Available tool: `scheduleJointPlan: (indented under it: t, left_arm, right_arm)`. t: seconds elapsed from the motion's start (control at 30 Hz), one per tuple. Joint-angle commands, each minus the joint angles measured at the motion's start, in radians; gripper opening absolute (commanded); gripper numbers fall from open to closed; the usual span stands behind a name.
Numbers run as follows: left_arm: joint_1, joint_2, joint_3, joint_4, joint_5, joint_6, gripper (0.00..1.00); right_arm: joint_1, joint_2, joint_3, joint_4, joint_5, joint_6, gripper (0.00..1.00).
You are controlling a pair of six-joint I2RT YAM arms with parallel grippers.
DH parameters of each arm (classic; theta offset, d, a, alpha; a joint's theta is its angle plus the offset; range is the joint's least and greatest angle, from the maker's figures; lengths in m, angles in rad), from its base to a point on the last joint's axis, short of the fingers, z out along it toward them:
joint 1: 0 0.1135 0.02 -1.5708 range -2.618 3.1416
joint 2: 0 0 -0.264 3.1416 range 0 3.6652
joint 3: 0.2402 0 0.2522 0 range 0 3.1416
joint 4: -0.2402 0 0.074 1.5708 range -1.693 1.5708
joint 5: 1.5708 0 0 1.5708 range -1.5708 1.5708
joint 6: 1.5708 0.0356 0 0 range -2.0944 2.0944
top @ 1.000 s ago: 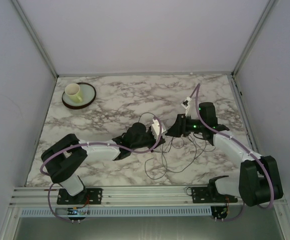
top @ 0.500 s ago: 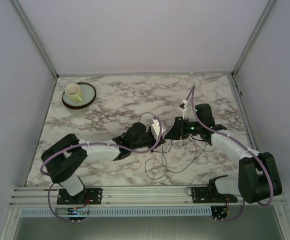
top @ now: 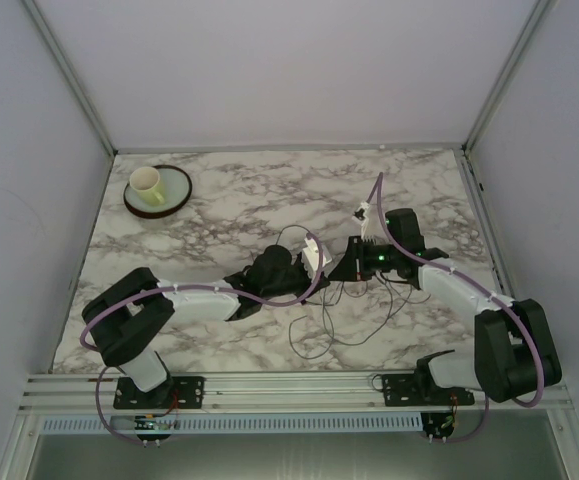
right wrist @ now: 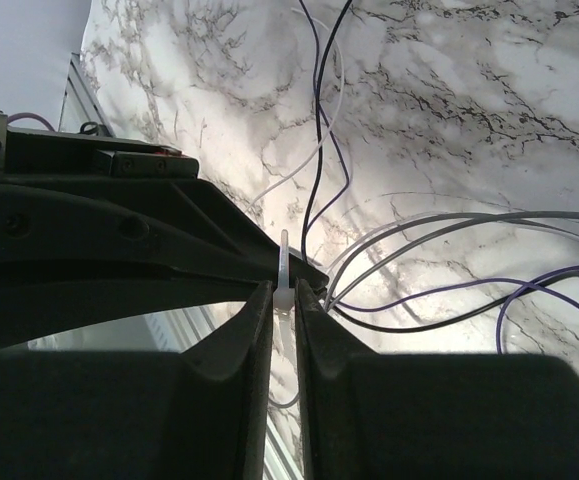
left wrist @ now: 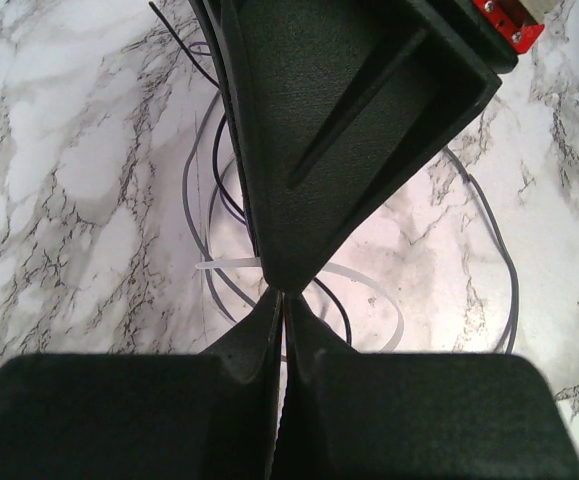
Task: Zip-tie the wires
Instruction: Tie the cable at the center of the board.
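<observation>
Right wrist view: right pincer (right wrist: 284, 290) nips the zip tie (right wrist: 284, 255), likely to pull it; left pincer (left wrist: 281, 297), closed tight, braces beside the wires (right wrist: 314, 150).

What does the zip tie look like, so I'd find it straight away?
At the middle of the marble table, the black left gripper and right gripper meet tip to tip over loose wires. The zip tie stands between the right gripper's fingers. It is a flat white strip; the wires around it are round and black, grey or purple.
</observation>
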State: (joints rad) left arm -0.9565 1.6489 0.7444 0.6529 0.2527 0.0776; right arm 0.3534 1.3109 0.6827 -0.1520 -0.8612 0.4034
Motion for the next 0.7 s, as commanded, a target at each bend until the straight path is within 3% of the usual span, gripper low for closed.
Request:
scheduleJointPlan:
  t: [0.0, 0.23, 0.43, 0.67]
  left_arm:
    - [0.004, -0.004, 0.019, 0.030, 0.008, -0.001, 0.00]
    - [0.004, -0.001, 0.023, 0.022, 0.002, -0.011, 0.01]
    - [0.005, -0.021, 0.006, 0.005, 0.005, -0.022, 0.38]
    - [0.015, -0.108, -0.039, -0.045, 0.008, -0.049, 0.50]
  right_arm:
    - [0.013, 0.003, 0.036, -0.007, 0.004, -0.018, 0.09]
    - [0.015, -0.013, 0.039, -0.008, 0.023, -0.026, 0.02]
    - [0.015, -0.015, 0.032, -0.013, 0.065, -0.023, 0.00]
    - [0.015, -0.024, 0.029, -0.013, 0.096, -0.023, 0.00]
